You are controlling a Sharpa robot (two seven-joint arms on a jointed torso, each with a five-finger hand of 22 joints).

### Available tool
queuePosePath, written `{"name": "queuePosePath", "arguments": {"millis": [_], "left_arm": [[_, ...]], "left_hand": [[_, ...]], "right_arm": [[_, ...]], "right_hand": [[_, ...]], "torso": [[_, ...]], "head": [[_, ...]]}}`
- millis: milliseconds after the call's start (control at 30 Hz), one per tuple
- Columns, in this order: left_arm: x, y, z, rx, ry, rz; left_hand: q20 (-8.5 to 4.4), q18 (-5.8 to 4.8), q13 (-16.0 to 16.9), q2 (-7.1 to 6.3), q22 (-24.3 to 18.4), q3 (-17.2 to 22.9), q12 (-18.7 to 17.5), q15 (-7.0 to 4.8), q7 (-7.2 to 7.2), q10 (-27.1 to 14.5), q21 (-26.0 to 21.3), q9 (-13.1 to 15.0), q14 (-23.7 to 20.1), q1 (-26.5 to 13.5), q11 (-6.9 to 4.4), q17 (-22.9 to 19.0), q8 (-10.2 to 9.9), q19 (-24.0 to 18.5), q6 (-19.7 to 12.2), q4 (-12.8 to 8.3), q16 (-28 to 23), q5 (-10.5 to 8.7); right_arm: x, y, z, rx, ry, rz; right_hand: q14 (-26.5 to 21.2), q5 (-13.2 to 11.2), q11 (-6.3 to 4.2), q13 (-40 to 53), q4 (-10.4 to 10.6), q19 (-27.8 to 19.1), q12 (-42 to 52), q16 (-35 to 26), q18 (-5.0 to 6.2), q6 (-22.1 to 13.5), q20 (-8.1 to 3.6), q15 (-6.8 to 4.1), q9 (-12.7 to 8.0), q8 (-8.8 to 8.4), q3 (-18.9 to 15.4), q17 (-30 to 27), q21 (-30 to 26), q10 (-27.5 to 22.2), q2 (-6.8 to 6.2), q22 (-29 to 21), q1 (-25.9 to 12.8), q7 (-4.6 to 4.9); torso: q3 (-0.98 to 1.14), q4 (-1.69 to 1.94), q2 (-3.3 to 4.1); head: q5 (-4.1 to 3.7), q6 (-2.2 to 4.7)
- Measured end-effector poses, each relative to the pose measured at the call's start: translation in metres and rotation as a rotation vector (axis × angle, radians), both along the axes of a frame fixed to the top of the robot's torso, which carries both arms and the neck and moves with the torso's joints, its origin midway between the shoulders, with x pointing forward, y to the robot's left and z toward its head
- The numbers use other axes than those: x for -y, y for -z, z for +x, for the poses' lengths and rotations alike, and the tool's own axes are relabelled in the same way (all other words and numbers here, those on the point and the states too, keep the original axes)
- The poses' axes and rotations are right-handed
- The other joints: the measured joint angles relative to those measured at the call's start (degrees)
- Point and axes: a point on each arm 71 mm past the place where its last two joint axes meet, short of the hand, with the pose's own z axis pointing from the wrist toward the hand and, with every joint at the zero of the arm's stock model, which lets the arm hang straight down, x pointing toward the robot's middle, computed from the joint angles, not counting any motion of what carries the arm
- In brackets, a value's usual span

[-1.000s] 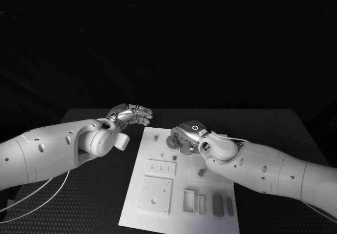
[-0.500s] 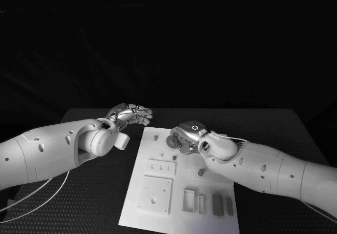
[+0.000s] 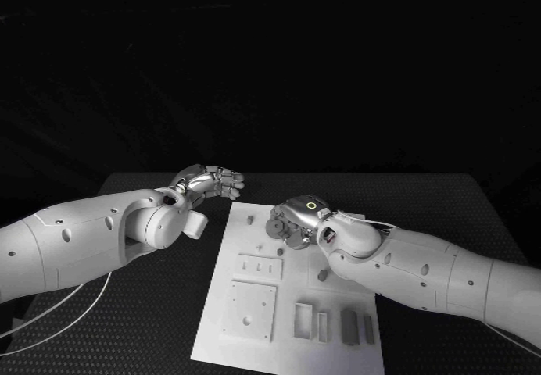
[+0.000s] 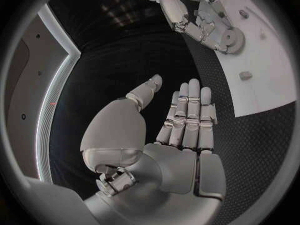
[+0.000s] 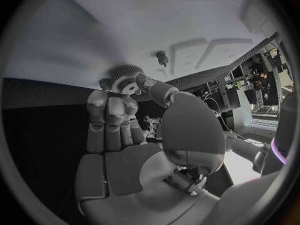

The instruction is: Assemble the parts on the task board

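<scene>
Right now I have the right hand [image 3: 295, 221] over the far end of the task board [image 3: 338, 312], fingers closed round a small toothed wheel [image 3: 274, 227] — a gear-like part. In the right wrist view that gear [image 5: 127, 75] sits at the fingertips [image 5: 107, 97], pinched between thumb and the other fingers, just above the white surface of the board [image 5: 125, 30]. A short peg [image 5: 162, 58] stands upright on the board a little beyond the gear; I cannot tell whether the gear is touching the board itself.

From the left wrist camera I see the same grip from the side: the right hand [image 4: 194, 15] holding the round gear [image 4: 232, 36] low over the board [image 4: 269, 70], with two small parts lying on the plate near it, one [image 4: 245, 75] nearer that camera and one [image 4: 244, 14] further off.

The left hand [image 3: 211, 183] hangs off the board's far left corner, over the black table [image 3: 147, 312], touching nothing. In its own wrist view the left hand [image 4: 181, 135] is flat, the fingers [image 4: 194, 105] straight and side by side, thumb out to one side — nothing in it.

On the nearer half of the board I can make out a square block [image 3: 250, 311], a smaller plate with holes [image 3: 258, 269] beyond it, and a row of narrow upright pieces [image 3: 333, 324] near the closest edge. A small dark peg [image 3: 323, 275] stands beside my right forearm.
</scene>
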Motion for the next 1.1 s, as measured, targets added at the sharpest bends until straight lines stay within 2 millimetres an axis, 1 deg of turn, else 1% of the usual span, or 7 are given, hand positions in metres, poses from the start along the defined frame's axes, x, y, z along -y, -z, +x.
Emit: {"name": "queuePosePath", "arguments": {"millis": [400, 467, 567, 633, 933, 1033, 1100], "left_arm": [[-0.0001, 0.0000, 0.0002, 0.000, -0.001, 0.000], [0.0000, 0.0000, 0.0003, 0.000, 0.000, 0.001], [0.0004, 0.0001, 0.0003, 0.000, 0.000, 0.001], [0.0004, 0.0001, 0.0003, 0.000, 0.000, 0.001], [0.0003, 0.0001, 0.0004, 0.000, 0.000, 0.001], [0.0003, 0.0001, 0.0004, 0.000, 0.000, 0.001], [0.0001, 0.0001, 0.0002, 0.000, 0.000, 0.001]], "left_hand": [[0.00, 0.00, 0.0, 0.00, 0.0, 0.0, -0.2, 0.00, 0.00, 0.0, 0.0, 0.1, 0.0, 0.0, 0.00, 0.0, -0.2, 0.0, 0.0, 0.0, 0.0, 0.00], [0.00, 0.00, 0.0, 0.00, 0.0, 0.0, -0.2, 0.00, 0.00, 0.0, 0.0, 0.1, 0.0, 0.0, 0.00, 0.0, -0.2, 0.0, 0.0, 0.0, 0.0, 0.00], [0.00, 0.00, 0.0, 0.00, 0.0, 0.0, -0.2, 0.00, 0.00, 0.0, 0.0, 0.1, 0.0, 0.0, 0.00, 0.0, -0.2, 0.0, 0.0, 0.0, 0.0, 0.00], [0.00, 0.00, 0.0, 0.00, 0.0, 0.0, -0.2, 0.00, 0.00, 0.0, 0.0, 0.1, 0.0, 0.0, 0.00, 0.0, -0.2, 0.0, 0.0, 0.0, 0.0, 0.00], [0.00, 0.00, 0.0, 0.00, 0.0, 0.0, -0.2, 0.00, 0.00, 0.0, 0.0, 0.0, 0.0, 0.0, 0.00, 0.0, -0.2, 0.0, 0.0, 0.0, -0.2, 0.00], [0.00, 0.00, 0.0, 0.00, 0.0, 0.0, -0.2, 0.00, 0.00, 0.0, 0.0, 0.0, 0.0, 0.0, 0.00, 0.0, -0.2, 0.0, 0.0, 0.0, -0.2, 0.00], [0.00, 0.00, 0.0, 0.00, 0.0, 0.0, -0.2, 0.00, 0.00, 0.0, 0.0, 0.1, 0.0, 0.0, 0.00, 0.0, -0.2, 0.0, 0.0, 0.0, -0.2, 0.00]], "right_arm": [[0.0027, 0.0011, 0.0023, -0.006, 0.010, -0.001], [0.0021, 0.0012, 0.0022, -0.006, 0.009, -0.001], [0.0018, 0.0014, 0.0021, -0.012, 0.010, -0.002], [0.0023, 0.0016, 0.0027, -0.017, 0.013, -0.003], [0.0026, 0.0020, 0.0045, -0.036, 0.023, -0.003], [0.0027, 0.0021, 0.0052, -0.045, 0.027, -0.003], [0.0033, 0.0022, 0.0058, -0.051, 0.031, -0.003]], "right_hand": [[-0.1, 0.0, -0.10, 0.0, -0.2, -0.1, 0.0, 0.0, 0.00, -0.2, 0.09, -0.01, 0.0, 0.01, -0.2, 0.0, 0.0, -0.1, 0.00, 0.0, 0.0, -0.03], [-0.1, 0.0, -0.10, -0.1, -0.3, -0.1, 0.0, 0.0, 0.00, -0.3, 0.09, -0.05, 0.0, 0.01, 0.0, 0.0, 0.0, -0.1, 0.50, 0.0, 0.5, -0.12], [0.0, 8.2, -0.20, -0.2, -2.5, -0.1, 0.0, -0.3, 0.01, -0.3, 0.09, -0.14, -0.2, 0.00, 1.9, 0.0, 0.0, -0.2, 2.10, 0.0, 1.6, -0.11], [0.0, 10.7, -0.23, -0.3, -3.6, -0.2, 0.0, -0.3, 0.01, -0.5, 0.23, -0.14, -0.3, -0.07, 2.2, 0.0, 0.0, -0.2, 2.97, 0.0, 1.1, -0.14], [0.0, 12.1, -0.42, -0.3, -4.0, -0.3, 0.0, -0.3, 0.05, -0.7, 0.30, -0.13, -0.5, 0.18, 2.6, 0.0, 0.0, -0.4, 3.61, 0.0, 0.5, -0.16], [0.0, 15.5, -0.42, -0.4, -3.9, -0.3, 0.0, -0.3, 0.07, -0.7, 0.30, -0.13, -0.7, 0.18, 2.8, 0.1, 0.0, -0.4, 5.02, 0.0, -1.4, -0.16], [0.0, 16.4, -0.42, -0.4, -3.9, -0.3, 0.0, -0.3, 0.08, -0.8, 0.30, -0.13, -0.8, 0.18, 2.8, 0.1, 0.0, -0.4, 5.61, 0.0, -2.0, -0.25]], "torso": [[0.01, -0.01, 0.00], [0.01, 0.00, 0.01], [0.02, 0.00, 0.01], [0.02, 0.01, 0.01], [0.01, -0.02, 0.01], [-0.01, -0.02, 0.01], [-0.01, -0.02, 0.01]], "head": [[-0.01, -0.09], [-0.01, -0.10], [-0.05, -0.10], [-0.08, -0.10], [-0.04, -0.09], [-0.04, -0.08], [-0.09, -0.13]]}}
